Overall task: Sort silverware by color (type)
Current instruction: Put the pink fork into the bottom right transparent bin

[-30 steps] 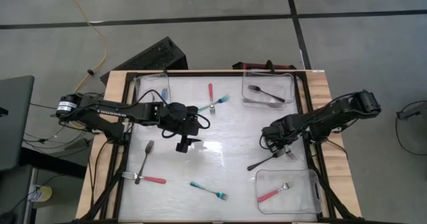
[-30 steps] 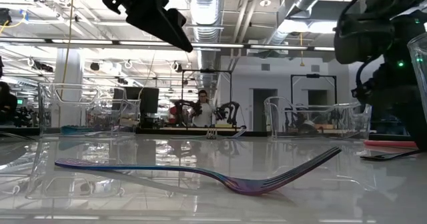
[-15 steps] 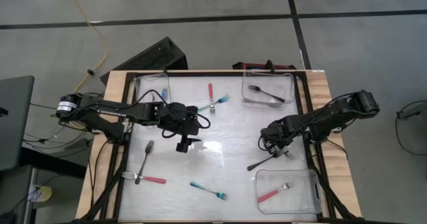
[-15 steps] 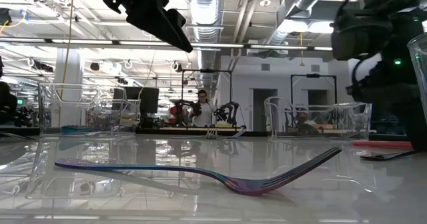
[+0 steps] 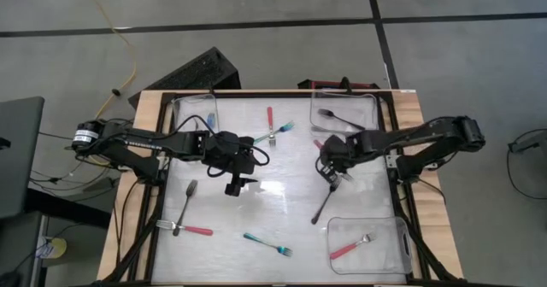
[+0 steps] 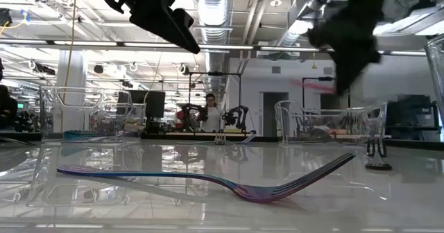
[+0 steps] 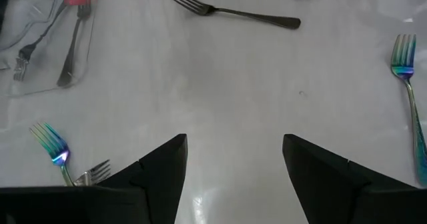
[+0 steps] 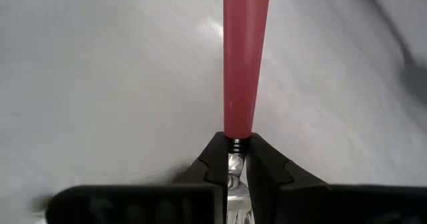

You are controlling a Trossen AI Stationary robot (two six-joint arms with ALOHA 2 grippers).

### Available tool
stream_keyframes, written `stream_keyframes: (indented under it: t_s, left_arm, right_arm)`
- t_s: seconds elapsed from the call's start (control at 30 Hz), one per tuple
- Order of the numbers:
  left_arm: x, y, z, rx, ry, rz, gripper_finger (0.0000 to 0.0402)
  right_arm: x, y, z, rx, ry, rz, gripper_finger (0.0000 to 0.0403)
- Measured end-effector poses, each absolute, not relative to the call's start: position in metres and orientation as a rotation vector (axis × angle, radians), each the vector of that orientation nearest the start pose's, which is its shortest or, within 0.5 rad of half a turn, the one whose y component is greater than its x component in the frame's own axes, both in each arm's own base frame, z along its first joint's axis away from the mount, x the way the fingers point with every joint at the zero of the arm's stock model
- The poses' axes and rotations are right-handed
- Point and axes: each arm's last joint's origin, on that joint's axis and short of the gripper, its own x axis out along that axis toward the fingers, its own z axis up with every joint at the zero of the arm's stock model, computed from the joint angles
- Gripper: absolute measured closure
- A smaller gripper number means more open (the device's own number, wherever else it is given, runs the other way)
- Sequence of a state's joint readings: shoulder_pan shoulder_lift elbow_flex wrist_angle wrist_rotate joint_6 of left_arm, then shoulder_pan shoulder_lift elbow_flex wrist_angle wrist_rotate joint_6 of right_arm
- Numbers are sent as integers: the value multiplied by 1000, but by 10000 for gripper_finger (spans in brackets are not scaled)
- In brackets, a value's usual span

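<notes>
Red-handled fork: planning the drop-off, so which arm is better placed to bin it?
Right: its end effector already grips the red-handled fork; the left end effector hangs open, empty.

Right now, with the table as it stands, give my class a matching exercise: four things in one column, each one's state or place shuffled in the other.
A right pincer
B left pincer
C all-black metal fork in the far-right corner
D slim teal-handled fork at the near edge

1 on the bare white tabletop
2 shut on a red-handled fork
3 in a clear rectangular plastic tray
4 open, empty

Pairs: A-2, B-4, C-3, D-1
</notes>
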State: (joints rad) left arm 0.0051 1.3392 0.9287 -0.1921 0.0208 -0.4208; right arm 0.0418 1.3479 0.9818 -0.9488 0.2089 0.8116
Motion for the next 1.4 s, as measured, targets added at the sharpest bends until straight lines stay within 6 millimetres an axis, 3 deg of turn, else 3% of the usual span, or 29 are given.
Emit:
stream_keyframes:
  t_s: [0.13,0.33,0.6,0.77,0.93,1.07,1.4]
  left_arm:
    - [288,1,263,-410,597,110,169]
    - [288,-1,263,-393,599,100,169]
    - [287,-5,262,-342,608,72,169]
    - [288,-4,263,-325,601,72,169]
    - [288,1,264,-319,588,86,169]
    - [289,4,265,-331,578,93,169]
    - [289,5,265,-345,571,98,169]
  right_arm:
    - [247,18,273,497,1106,-515,353]
    - [247,69,317,553,1047,-265,353]
    - [200,161,322,599,1207,2,353]
    - [175,201,306,529,1329,19,353]
    - [170,233,272,343,1458,35,349]
    - [176,244,244,246,1582,20,347]
    - [185,259,198,24,1663,20,346]
